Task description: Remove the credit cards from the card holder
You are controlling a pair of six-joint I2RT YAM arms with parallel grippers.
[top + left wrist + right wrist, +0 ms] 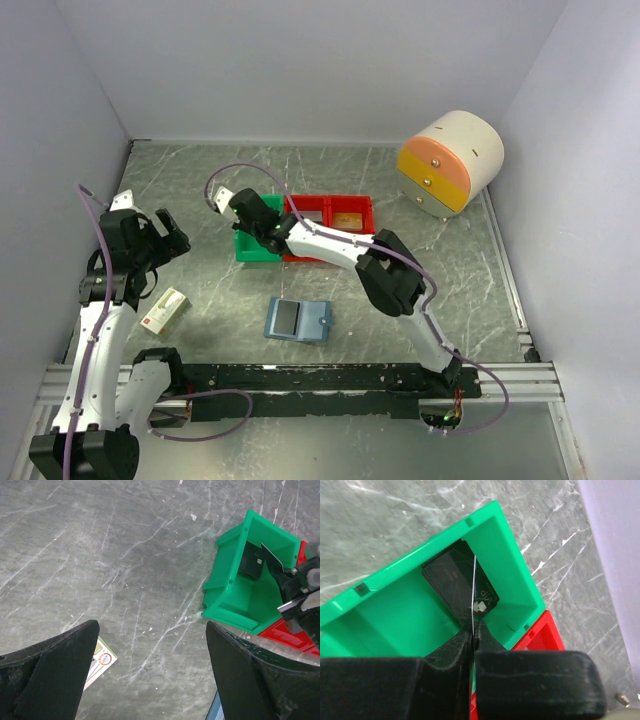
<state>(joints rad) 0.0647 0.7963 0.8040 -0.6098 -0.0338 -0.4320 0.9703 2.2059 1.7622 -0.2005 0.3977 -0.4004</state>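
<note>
Glossy green plastic bin (390,620), smooth dark card (451,576)

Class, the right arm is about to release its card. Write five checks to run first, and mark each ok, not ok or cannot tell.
1. Held card pinched by the right fingers: ok, gripped edge-on.
2. Held card above the green bin: ok.
3. Room in the bin: ok, only one dark card lies inside.
4. Left fingers apart and away from the bin: ok.
5. Card holder emptied: cannot tell; it lies open on the table, with a dark patch inside.
</note>
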